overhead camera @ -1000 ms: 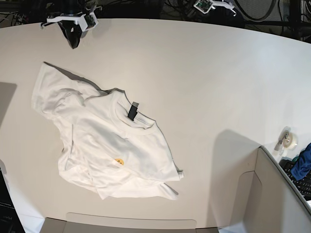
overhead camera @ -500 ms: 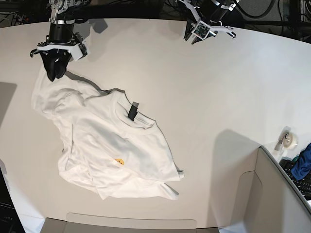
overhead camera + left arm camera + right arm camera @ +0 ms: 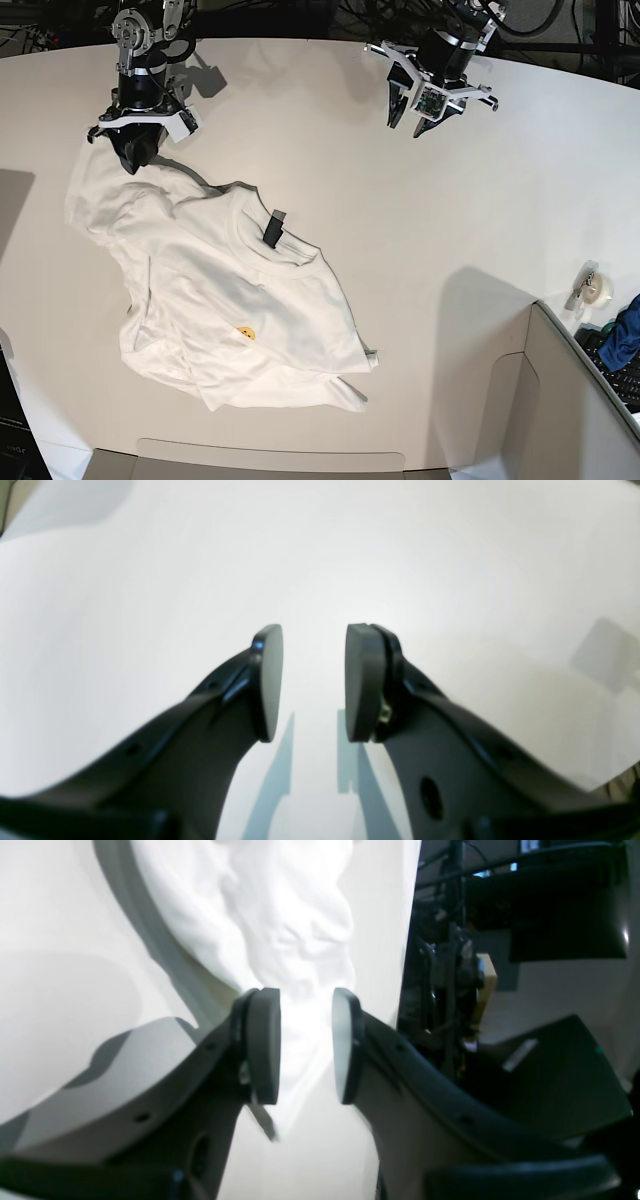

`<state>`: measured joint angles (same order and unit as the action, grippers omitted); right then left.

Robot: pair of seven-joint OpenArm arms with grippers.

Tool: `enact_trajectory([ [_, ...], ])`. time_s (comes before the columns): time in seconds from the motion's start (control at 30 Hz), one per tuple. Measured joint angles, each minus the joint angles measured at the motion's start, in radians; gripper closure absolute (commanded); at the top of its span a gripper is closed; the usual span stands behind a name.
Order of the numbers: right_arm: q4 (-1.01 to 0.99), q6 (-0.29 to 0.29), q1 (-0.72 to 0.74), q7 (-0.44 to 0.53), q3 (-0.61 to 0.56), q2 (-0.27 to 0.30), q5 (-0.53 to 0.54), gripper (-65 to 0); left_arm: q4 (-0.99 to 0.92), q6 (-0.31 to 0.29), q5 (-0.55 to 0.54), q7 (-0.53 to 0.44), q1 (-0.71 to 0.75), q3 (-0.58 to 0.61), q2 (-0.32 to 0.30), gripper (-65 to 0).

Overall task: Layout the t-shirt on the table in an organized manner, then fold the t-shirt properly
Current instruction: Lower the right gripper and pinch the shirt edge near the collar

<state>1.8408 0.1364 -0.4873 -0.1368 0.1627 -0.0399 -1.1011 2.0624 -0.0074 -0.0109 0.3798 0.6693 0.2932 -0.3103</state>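
Off-white table (image 3: pixel 400 330) filling nearly all of the base view, curved at the far edge. On its left part, seen from the base view, crumpled t-shirt (image 3: pixel 220 290), lying askew, folded over itself at the bottom, with dark label (image 3: pixel 274 228) at the neck and small yellow emblem (image 3: pixel 245 333) facing up. Right gripper (image 3: pixel 135 160) well above the far upper corner of the cloth, fingers parted and nothing pinched yet; in the right wrist view, wrinkled white fabric just beyond and between the two pads (image 3: pixel 262 1045). The pads do not touch the cloth yet. Left gripper (image 3: pixel 425 105) well apart from the shirt, over bare table, also released, with only white surface between its fingers (image 3: pixel 362 680). Further out, grey wall (image 3: pixel 560 400) at the lower right, with tape roll (image 3: pixel 595 288) and blue cloth (image 3: pixel 622 335) near it, all far from the work. Probable risks from here: closing on several layers at once, because of the bunched corner, and so lifting a lump instead of one edge; closing too shallow and losing the thin cotton on the pull; pressing the pads on the table through the cloth. Also, pulling with one arm only, the other so far away, likely to drag the whole heap sideways rather than spread it.
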Motion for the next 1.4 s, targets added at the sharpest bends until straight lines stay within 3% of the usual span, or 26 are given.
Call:
enact_trajectory([
  [0.13,-0.001,0.002,0.01,0.005,-0.005,-0.005,0.0,-17.7,-0.001,-0.002,-0.121,0.053,-0.072,-0.009,0.0,-21.1],
  [0.33,-0.028,-0.001,0.034,0.004,-0.004,-0.003,-0.008,-17.7,-0.001,0.005,-0.502,0.311,-0.3,-0.12,0.001,-21.1],
  [0.5,-0.056,0.002,0.037,0.003,-0.004,-0.01,-0.048,-17.7,-0.002,0.006,-0.679,0.5,-0.453,-0.216,0.002,-21.1],
  [0.57,-0.056,0.002,0.042,0.001,-0.005,-0.01,-0.049,-17.7,-0.002,0.007,-0.7,0.561,-0.499,-0.24,0.002,-21.1],
  [0.97,-0.003,0.01,-0.053,-0.003,-0.035,-0.008,-0.048,-18.0,-0.022,0.007,-0.716,0.581,-0.503,-0.248,0.0,-21.1],
  [1.07,-0.015,0.075,-0.038,-0.002,-0.039,-0.013,-0.049,-18.0,-0.022,0.007,-0.716,0.585,-0.503,-0.246,0.0,-21.1],
  [1.13,-0.038,0.125,-0.013,-0.05,-0.039,-0.014,-0.042,-18.0,-0.022,0.007,-0.716,0.585,-0.504,-0.246,0.0,-21.1],
  [1.4,-0.102,0.133,0.112,-0.152,-0.159,0.0,-0.048,-18.0,-0.022,0.007,-0.716,0.585,-0.504,-0.248,0.002,-21.1],
])
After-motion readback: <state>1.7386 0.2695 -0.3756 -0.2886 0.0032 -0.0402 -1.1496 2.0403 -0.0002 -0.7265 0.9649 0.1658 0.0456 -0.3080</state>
